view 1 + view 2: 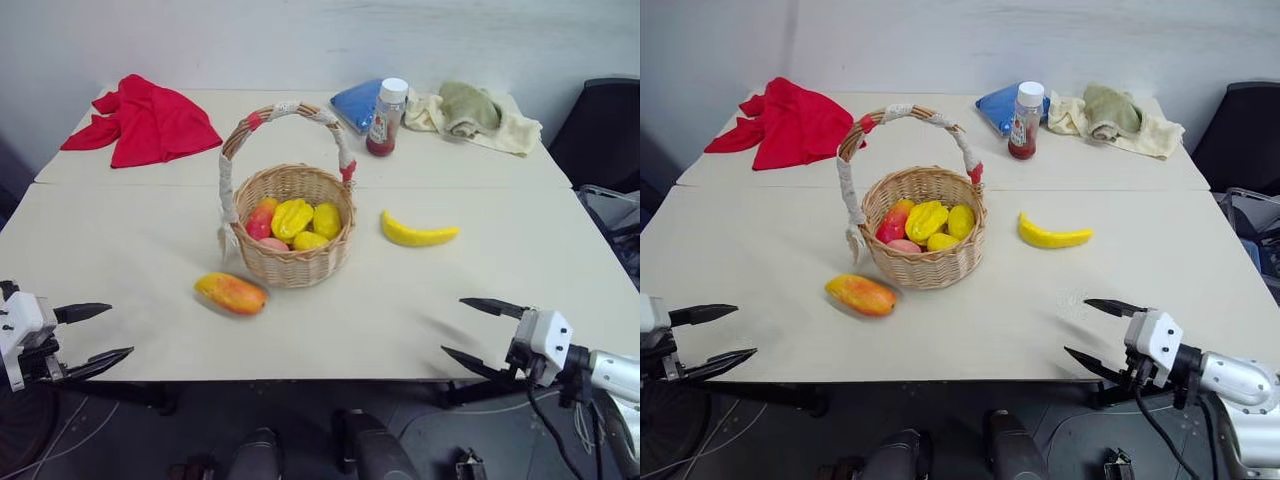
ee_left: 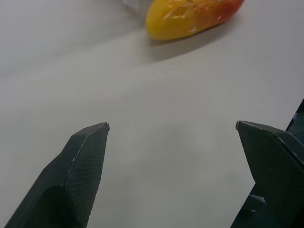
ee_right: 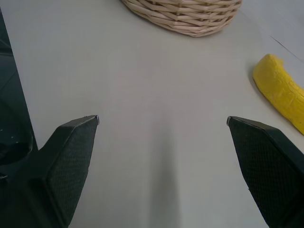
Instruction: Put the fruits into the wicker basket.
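Observation:
The wicker basket stands mid-table, its arched handle wrapped in white cloth with red bands, with several small yellow and red fruits inside. An orange-red-and-yellow mango lies on the table just front-left of it. A curved yellow banana lies to the basket's right. My left gripper hovers open at the table's front-left edge, well short of the mango. At the front-right edge my right gripper is open and empty, with the banana and basket ahead of it.
At the back of the table lie a red cloth, a blue pouch, a white-capped bottle of red sauce and a cream towel with a green cloth. A dark chair stands at the right.

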{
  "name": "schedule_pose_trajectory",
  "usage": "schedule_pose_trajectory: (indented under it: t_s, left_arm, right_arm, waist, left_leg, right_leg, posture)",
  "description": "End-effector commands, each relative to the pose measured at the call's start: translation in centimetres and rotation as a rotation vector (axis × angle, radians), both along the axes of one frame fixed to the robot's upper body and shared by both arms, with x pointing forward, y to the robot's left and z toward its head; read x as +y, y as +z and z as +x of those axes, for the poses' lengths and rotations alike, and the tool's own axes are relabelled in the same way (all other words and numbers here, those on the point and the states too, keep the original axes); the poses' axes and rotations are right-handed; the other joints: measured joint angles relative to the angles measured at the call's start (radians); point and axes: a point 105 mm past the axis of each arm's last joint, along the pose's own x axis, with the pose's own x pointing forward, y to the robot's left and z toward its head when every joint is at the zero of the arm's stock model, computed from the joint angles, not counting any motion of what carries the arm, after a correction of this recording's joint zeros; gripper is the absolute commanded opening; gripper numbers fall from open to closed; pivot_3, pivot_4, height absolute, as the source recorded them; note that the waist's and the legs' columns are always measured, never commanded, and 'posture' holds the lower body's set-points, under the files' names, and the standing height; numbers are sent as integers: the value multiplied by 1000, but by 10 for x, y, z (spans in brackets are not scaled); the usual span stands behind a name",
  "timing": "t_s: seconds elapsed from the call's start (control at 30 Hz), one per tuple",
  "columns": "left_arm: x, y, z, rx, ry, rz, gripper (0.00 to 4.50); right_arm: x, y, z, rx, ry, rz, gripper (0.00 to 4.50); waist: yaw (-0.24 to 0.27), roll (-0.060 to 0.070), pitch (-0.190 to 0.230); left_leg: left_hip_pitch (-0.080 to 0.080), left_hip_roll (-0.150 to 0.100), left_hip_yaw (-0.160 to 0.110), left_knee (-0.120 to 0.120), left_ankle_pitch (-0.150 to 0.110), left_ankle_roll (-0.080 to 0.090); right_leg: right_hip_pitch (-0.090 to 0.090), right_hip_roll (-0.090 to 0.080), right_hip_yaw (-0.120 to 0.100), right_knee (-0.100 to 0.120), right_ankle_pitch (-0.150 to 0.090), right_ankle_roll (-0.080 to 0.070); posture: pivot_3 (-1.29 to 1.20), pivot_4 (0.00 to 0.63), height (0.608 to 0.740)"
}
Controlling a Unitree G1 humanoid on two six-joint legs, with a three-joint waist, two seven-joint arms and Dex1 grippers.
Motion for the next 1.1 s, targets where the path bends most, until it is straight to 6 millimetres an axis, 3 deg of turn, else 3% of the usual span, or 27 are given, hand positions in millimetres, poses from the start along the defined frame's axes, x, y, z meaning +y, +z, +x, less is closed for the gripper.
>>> schedule_pose_trajectory:
  t_s: [0.03,0.17,0.3,0.4,0.5,0.7,0.83,0.9,1.0,1.1]
  left_arm:
    - [-8,2,-5,32,-10,-20,4500]
    - [-13,9,-4,99,-15,-115,4500]
    - [-30,30,19,109,-87,-152,4500]
    - [-55,37,43,52,-210,-103,4500]
    - [-78,36,65,13,-316,-58,4500]
    - [-92,12,99,6,-392,89,4500]
    - [-106,1,100,36,-430,63,4500]
    - [-109,-5,92,68,-470,53,4500]
    - [-99,-7,81,96,-466,60,3935]
    - [-88,-3,72,100,-444,66,3031]
  right_arm:
    - [10,7,2,-41,29,32,4449]
    - [30,20,0,-44,90,120,4449]
    - [90,83,-8,-83,268,379,4449]
    - [110,100,-9,-161,338,378,4449]
    - [118,103,-4,-188,344,377,4449]
    - [123,99,3,-179,324,378,4449]
    - [120,90,2,-158,280,395,4449]
    - [116,86,4,-146,237,424,4449]
    - [105,76,9,-152,165,423,4500]
    - [99,71,12,-158,127,426,4500]
  waist:
    - [-2,0,0]
    - [-1,-1,-1]
    - [-3,-1,1]
    - [-1,-1,1]
    - [9,-1,0]
    - [10,-2,0]
    - [12,-2,0]
    - [11,-2,0]
    - [5,-2,0]
    - [0,-2,0]
  left_leg:
    - [0,0,0,0,-1,0]
    - [1,1,0,0,-3,-1]
    - [1,1,-1,2,-2,-1]
    - [2,1,-1,2,-2,-1]
    - [0,0,0,2,-2,-1]
    - [-3,1,3,5,-7,0]
    - [-5,1,3,6,-8,1]
    - [-5,1,3,6,-8,1]
    - [-4,1,3,7,-8,1]
    - [-3,1,3,10,-8,1]
  right_leg:
    - [0,0,0,0,0,1]
    - [-2,1,0,5,1,7]
    - [-4,2,-1,11,3,12]
    - [-3,2,-1,10,2,8]
    - [-4,2,-2,10,4,11]
    - [-6,1,0,9,6,17]
    - [-6,1,0,10,5,18]
    - [-6,1,0,10,5,19]
    - [-6,1,0,11,5,19]
    - [-5,1,0,13,6,19]
  posture:
    - [0,150,740]
    - [0,150,740]
    - [0,150,740]
    - [0,150,740]
    - [0,150,740]
    - [0,150,740]
    - [0,150,740]
    - [0,150,740]
    - [0,150,740]
    - [0,150,740]
